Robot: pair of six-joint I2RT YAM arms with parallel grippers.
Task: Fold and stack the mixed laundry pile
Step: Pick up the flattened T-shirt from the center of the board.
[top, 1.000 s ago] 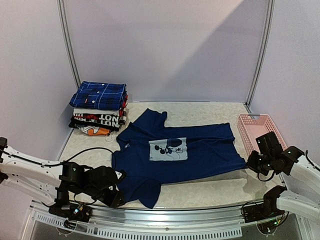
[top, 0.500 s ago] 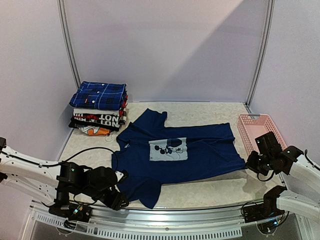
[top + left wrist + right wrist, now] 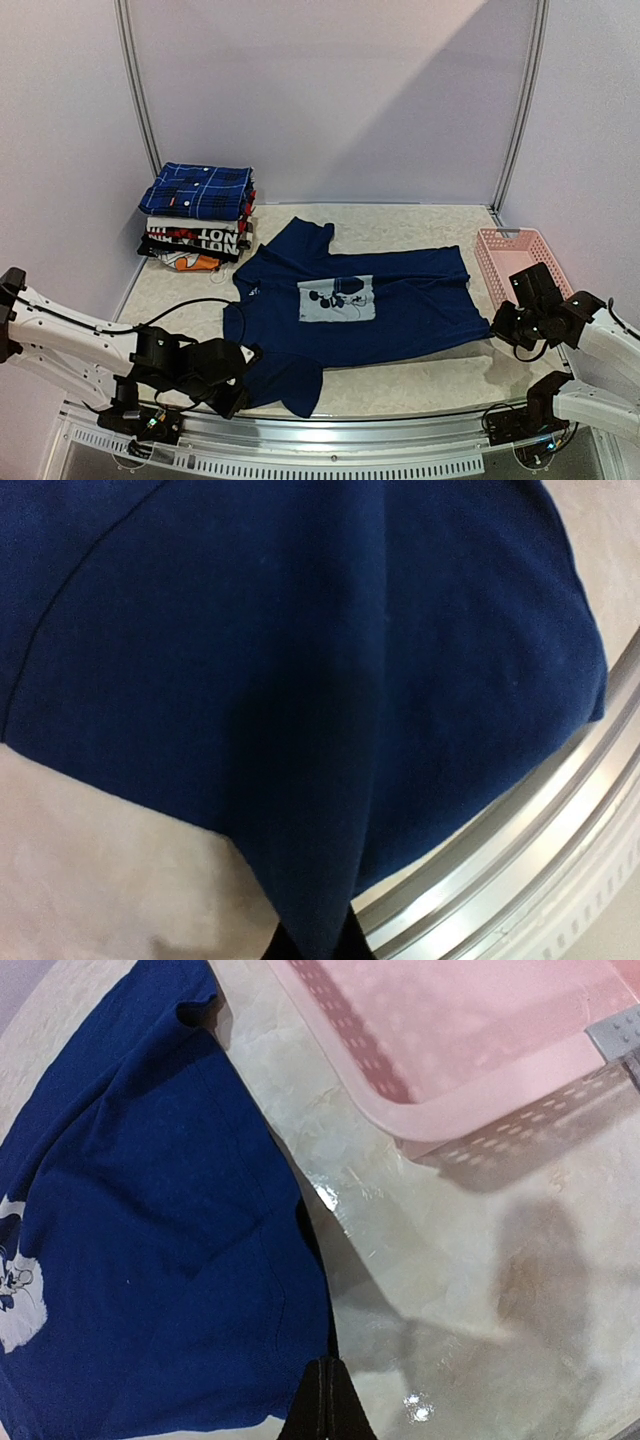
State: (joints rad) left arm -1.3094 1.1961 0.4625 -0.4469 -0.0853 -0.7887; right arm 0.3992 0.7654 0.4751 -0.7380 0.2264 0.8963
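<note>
The navy T-shirt (image 3: 340, 310) is lying spread face-up across the middle of the tabletop (image 3: 410, 375), its pale chest print showing, one sleeve reaching toward the back and its near-left corner drooping toward the metal rail (image 3: 330, 432) at the front edge. The plaid shirt (image 3: 197, 190) is sitting already folded on top of the stack of folded garments (image 3: 195, 245) in the far-left corner. The left gripper (image 3: 238, 380) is working at that near-left corner; in its wrist view the cloth is rising in a ridge into the jaws, so they appear to be pinching a fold of it. The right gripper (image 3: 322, 1402) is sitting at the shirt's right edge with its jaws closed tight; whether a thin hem is caught between them I cannot tell. The knit is looking light, limp and stretchy, so it will likely be sagging and dragging rather than holding shape; hems, corners and shoulder seams are offering the surest hold. The pale marbled surface is looking smooth and glossy, so cloth should be sliding easily. Lilac wall panels (image 3: 330, 90) are closing in three sides, and the pink basket (image 3: 520, 262) is crowding the right edge.
</note>
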